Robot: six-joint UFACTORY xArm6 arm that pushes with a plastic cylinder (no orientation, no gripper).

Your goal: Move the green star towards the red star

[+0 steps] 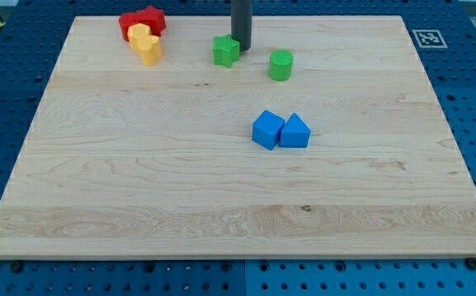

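My tip (242, 47), the lower end of a straight dark rod with no jaws to spread or press together, stands on the pale wooden table top (139, 189) near the view's top, touching or all but touching the right side of the small green star-shaped block (226, 50). The rod pinches nothing; it can only shove. The green star lies just to the view's left of my tip, on the line toward the red star-shaped block (151, 18), which sits at the board's top-left against a second red block (127, 23) of unclear shape. Two yellow blocks (145, 43), shapes hard to make out, crowd just below the red pair. A green cylinder-like block (280, 64) rests to the view's right of my tip, apart from it. Well below, near mid-board, a blue cube-like block (267, 129) touches a blue wedge-like block (295, 131). Judged from this layout, the job is in its early or middle stretch: contact looks made from the correct side, yet a clear gap of bare wood separates the two stars. What remains appears to be a leftward, slightly upward push, with the yellow blocks close to that path and liable to be nudged.
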